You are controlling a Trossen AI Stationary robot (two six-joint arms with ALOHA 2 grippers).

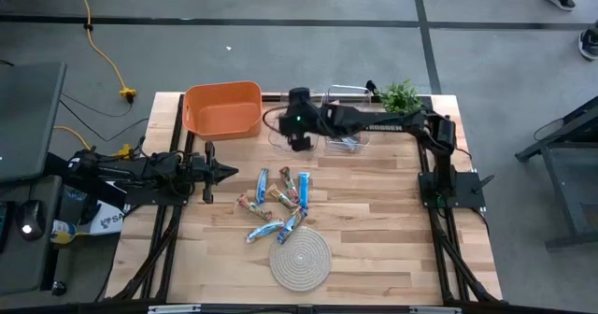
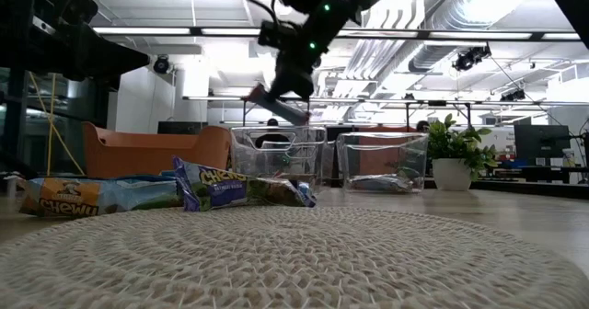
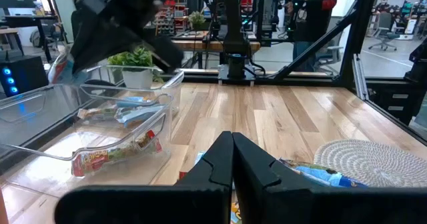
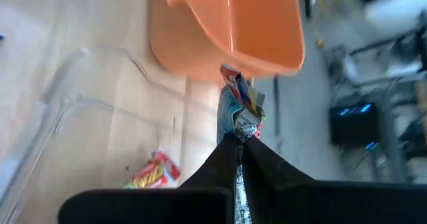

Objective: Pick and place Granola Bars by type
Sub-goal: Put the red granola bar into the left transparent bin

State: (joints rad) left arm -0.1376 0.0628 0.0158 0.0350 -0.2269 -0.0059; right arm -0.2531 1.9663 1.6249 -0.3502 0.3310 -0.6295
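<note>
The right gripper has its fingers pinching a blue bar above the clear bins, so it looks like drop-off time, and next it should let go over the matching bin.

The left hand is pressing its two dark fingers tight together over the wooden table. A clear bin is holding a red bar. A rope mat is lying near blue bars.
</note>
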